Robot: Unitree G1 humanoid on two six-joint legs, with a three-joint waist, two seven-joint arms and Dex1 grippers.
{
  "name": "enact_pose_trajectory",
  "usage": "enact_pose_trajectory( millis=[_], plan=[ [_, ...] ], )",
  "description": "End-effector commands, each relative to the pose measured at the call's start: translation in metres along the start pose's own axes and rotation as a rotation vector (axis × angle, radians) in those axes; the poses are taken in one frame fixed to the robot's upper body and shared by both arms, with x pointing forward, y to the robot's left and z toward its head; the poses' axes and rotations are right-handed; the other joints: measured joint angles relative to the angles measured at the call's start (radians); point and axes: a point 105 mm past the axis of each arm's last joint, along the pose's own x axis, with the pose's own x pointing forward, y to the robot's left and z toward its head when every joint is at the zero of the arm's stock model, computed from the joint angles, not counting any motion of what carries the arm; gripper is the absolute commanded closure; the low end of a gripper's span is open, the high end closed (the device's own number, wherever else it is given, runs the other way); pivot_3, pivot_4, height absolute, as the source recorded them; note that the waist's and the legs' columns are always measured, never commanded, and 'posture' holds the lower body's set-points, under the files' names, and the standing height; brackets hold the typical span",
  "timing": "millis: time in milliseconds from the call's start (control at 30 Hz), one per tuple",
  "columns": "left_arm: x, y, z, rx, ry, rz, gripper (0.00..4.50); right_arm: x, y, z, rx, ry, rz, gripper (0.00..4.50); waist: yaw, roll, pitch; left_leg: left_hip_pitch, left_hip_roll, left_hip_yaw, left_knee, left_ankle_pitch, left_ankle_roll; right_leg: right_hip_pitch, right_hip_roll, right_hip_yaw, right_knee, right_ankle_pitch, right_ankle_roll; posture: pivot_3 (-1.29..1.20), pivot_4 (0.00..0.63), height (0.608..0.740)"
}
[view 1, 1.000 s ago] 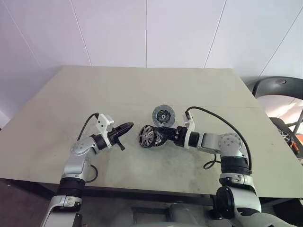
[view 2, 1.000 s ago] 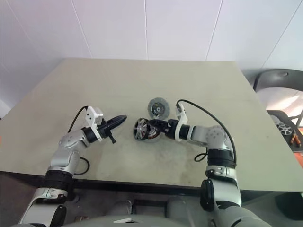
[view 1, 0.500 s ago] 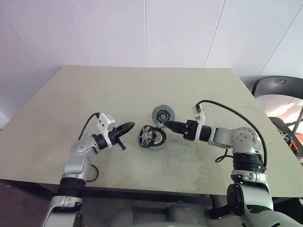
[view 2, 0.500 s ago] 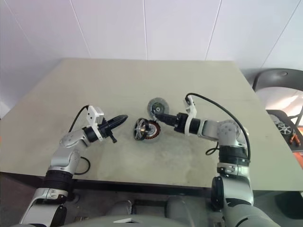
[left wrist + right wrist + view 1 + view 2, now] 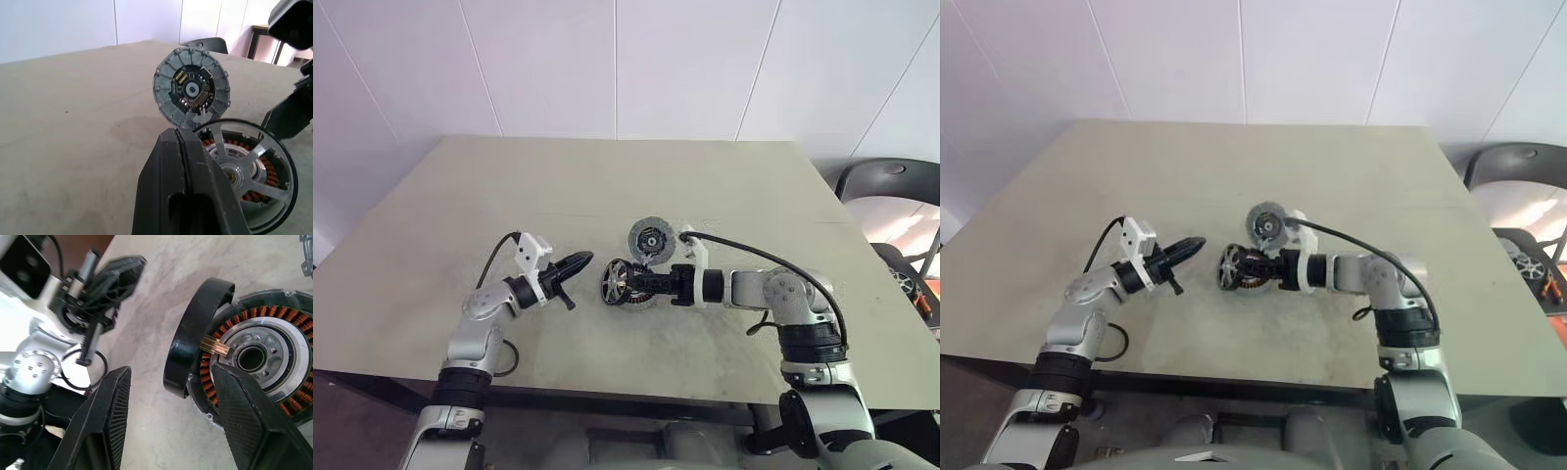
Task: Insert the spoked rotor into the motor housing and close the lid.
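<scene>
The spoked rotor stands on edge against the motor housing, facing the closed left hand; the right hand, fingers apart, straddles both, gripping nothing.

The motor housing is a short round silver cup with a ring of copper wire around a dark hole in its middle. It sits flat on the table. The spoked rotor, a black-rimmed wheel with shiny silver spokes, leans against its open face, tilted and not fully in. The lid, a flat grey disc with a dark centre, stands on its edge just behind them.
</scene>
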Motion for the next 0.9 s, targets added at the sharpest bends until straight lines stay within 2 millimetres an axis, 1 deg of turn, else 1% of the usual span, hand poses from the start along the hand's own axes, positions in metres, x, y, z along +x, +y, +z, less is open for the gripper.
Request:
enact_pose_trajectory(
  millis=[33, 133, 333, 433, 533, 633, 667, 733, 900],
  plan=[
    [0.003, -0.002, 0.018, 0.033, -0.046, -0.007, 4.50, 0.002, 0.010, 0.010, -0.104, -0.011, -0.012, 1.77, 0.000, 0.000, 0.000, 0.000, 0.000, 0.000, 0.000, 0.000, 0.000, 0.000, 0.000, 0.000, 0.000, 0.000, 0.000, 0.00, 0.000, 0.740],
    [0.003, -0.003, 0.019, 0.029, -0.044, -0.008, 4.50, 0.005, 0.007, 0.008, -0.140, 0.004, -0.053, 1.77, -0.001, 0.000, 0.000, 0.000, 0.000, 0.000, 0.000, 0.000, 0.000, 0.000, 0.000, 0.000, 0.000, 0.000, 0.000, 0.00, 0.000, 0.740],
    [0.004, -0.004, 0.021, 0.028, -0.046, -0.008, 4.50, 0.008, 0.007, 0.011, -0.176, -0.011, -0.065, 1.77, 0.000, 0.000, 0.000, 0.000, 0.000, 0.000, 0.000, 0.000, 0.000, 0.000, 0.000, 0.000, 0.000, 0.000, 0.000, 0.00, 0.000, 0.740],
    [0.004, -0.004, 0.021, 0.027, -0.046, -0.009, 4.50, 0.011, 0.004, 0.009, -0.195, -0.004, -0.086, 1.77, 0.000, 0.000, 0.000, 0.000, 0.000, 0.000, 0.000, 0.000, 0.000, 0.000, 0.000, 0.000, 0.000, 0.000, 0.000, 0.00, 0.000, 0.740],
    [0.003, -0.004, 0.022, 0.028, -0.045, -0.008, 4.50, 0.012, 0.000, 0.006, -0.217, 0.002, -0.113, 2.36, 0.000, 0.000, 0.000, 0.000, 0.000, 0.000, 0.000, 0.000, 0.000, 0.000, 0.000, 0.000, 0.000, 0.000, 0.000, 0.00, 0.000, 0.740],
    [0.003, -0.003, 0.021, 0.028, -0.043, -0.007, 4.50, 0.012, -0.002, 0.004, -0.248, 0.018, -0.131, 3.37, 0.000, 0.000, 0.000, 0.000, 0.000, 0.000, 0.000, 0.000, 0.000, 0.000, 0.000, 0.000, 0.000, 0.000, 0.000, 0.00, 0.000, 0.740],
    [0.003, -0.003, 0.021, 0.028, -0.042, -0.006, 4.50, 0.012, -0.002, 0.004, -0.251, 0.017, -0.132, 3.79, 0.000, 0.000, 0.000, 0.000, 0.000, 0.000, 0.000, 0.000, 0.000, 0.000, 0.000, 0.000, 0.000, 0.000, 0.000, 0.00, 0.000, 0.740],
    [0.002, -0.003, 0.021, 0.029, -0.042, -0.005, 4.50, 0.011, -0.003, 0.005, -0.264, 0.018, -0.142, 4.23, 0.002, 0.000, 0.000, 0.000, 0.000, 0.000, 0.001, 0.000, 0.000, 0.000, 0.000, 0.000, 0.000, 0.000, 0.000, 0.00, 0.000, 0.740],
    [0.001, -0.001, 0.019, 0.028, -0.038, -0.002, 4.50, 0.008, -0.004, 0.009, -0.272, 0.015, -0.147, 4.23, 0.002, 0.000, 0.000, 0.000, 0.000, 0.000, 0.002, 0.000, 0.000, 0.002, -0.001, 0.000, -0.001, 0.000, 0.000, 0.00, 0.000, 0.740]
  ],
)
